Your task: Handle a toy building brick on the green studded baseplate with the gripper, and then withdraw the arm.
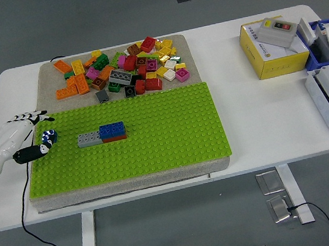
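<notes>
At the green baseplate's [154, 136] left edge, the left hand's [24, 138] fingers [36, 118] hold a small blue brick.

Green studded baseplate [154, 136]: moulded plastic, satin sheen, regular raised studs. Grey brick [88, 139], blue brick [112, 130]: smooth glossy plastic. Loose brick pile [127, 67] toward the table's far edge: glossy plastic, a few pieces with a mirror-like gold finish. Mat [50, 83] under pile and baseplate: beige, matt, coarse, cloth-like. Table [261, 122]: white, smooth, faintly glossy. Yellow box [271, 60] near the far right corner: matt cardboard. Left hand [30, 137]: glossy white shell, matt black thumb.
</notes>
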